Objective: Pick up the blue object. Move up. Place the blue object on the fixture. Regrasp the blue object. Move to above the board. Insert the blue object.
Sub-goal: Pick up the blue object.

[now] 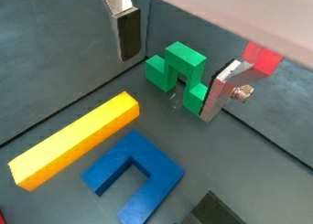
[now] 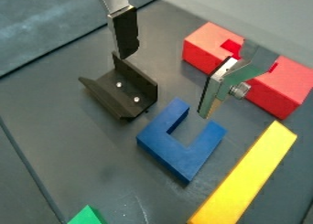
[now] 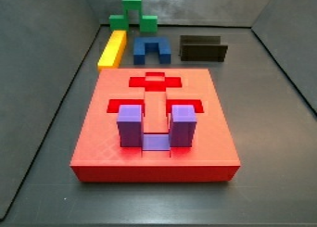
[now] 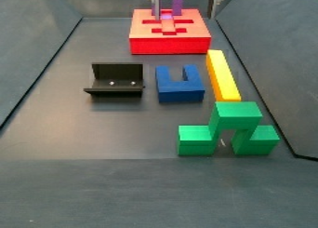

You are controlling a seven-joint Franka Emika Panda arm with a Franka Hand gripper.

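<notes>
The floor [image 4: 74, 176] is looking dark grey and smooth, with grey walls [image 3: 186, 6] standing around it like a big tray.

In a side view, low and near in the frame, the board [image 3: 155, 129] is lying flat and red. A purple block [image 3: 151, 127] is sitting in its near slot with two prongs pointing up. A cross slot [image 3: 155, 81] is showing past it. Farther back, near the top of that frame, the blue block [image 3: 154, 51] is lying flat on the floor. The yellow bar [image 3: 114, 48] is lying just to its left, and the fixture [image 3: 203, 49] is standing to its right, a little apart. A green block [image 3: 133, 16] is sitting at the very back.

In both wrist views the gripper [image 2: 169, 68] is hanging in the air above the floor. Its fingers [image 2: 124, 34] are spread apart and are gripping nothing. In a wrist view the blue block [image 2: 181, 139] is lying below the gripper, right beside the fixture [image 2: 121, 89] and not in it. The gripper [image 1: 169, 70] is not touching the blue block [image 1: 134, 173].
</notes>
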